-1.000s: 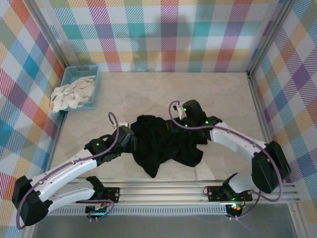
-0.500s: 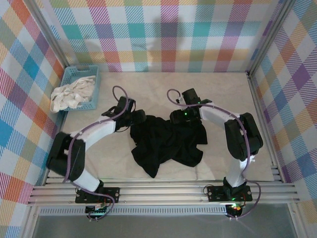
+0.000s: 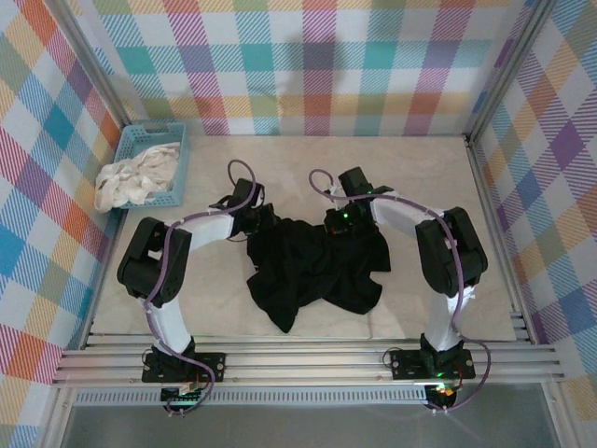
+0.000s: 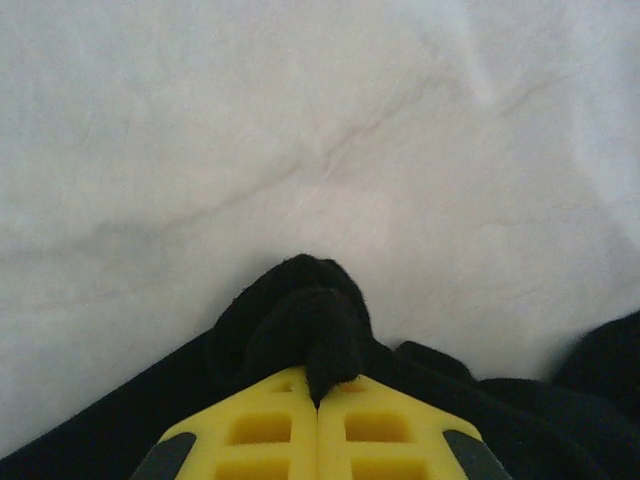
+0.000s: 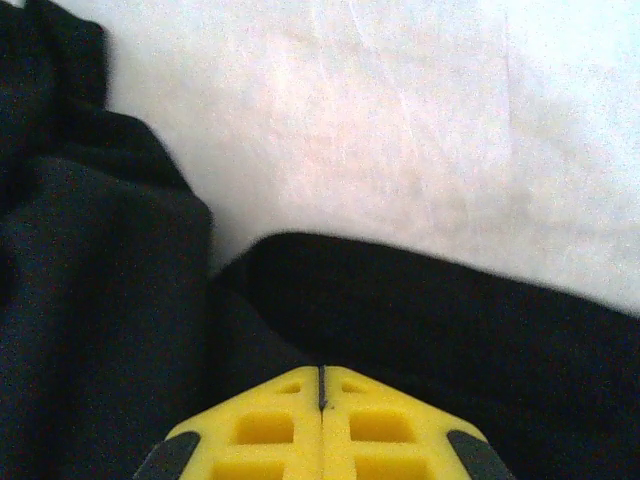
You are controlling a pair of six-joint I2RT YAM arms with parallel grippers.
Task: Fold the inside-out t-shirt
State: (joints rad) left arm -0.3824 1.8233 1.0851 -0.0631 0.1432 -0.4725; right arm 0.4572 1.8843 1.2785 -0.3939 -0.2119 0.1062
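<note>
Inside-out t-shirt lies crumpled in a black heap mid-table, between the two arms, nearer the front rail than the back wall. Table is pale and marbled.

Left gripper is clenched. Its yellow pads are pressed flat together, and a bunched nub of black cloth sticks up from between the tips. It has the shirt's far-left edge, right at the table surface.

Right gripper is also clenched, pads together with only a thin dark slit between them. The tips sit on a raised fold near the middle of the shirt's far edge, and fabric looks pinched, though less clearly than on the left.

From above, both grippers sit on the far side of the shirt, level with each other, arms bent inward.

Blue basket is at the far-left corner, well apart from the shirt, with white-cream cloth piled in it and spilling over the near rim.
</note>
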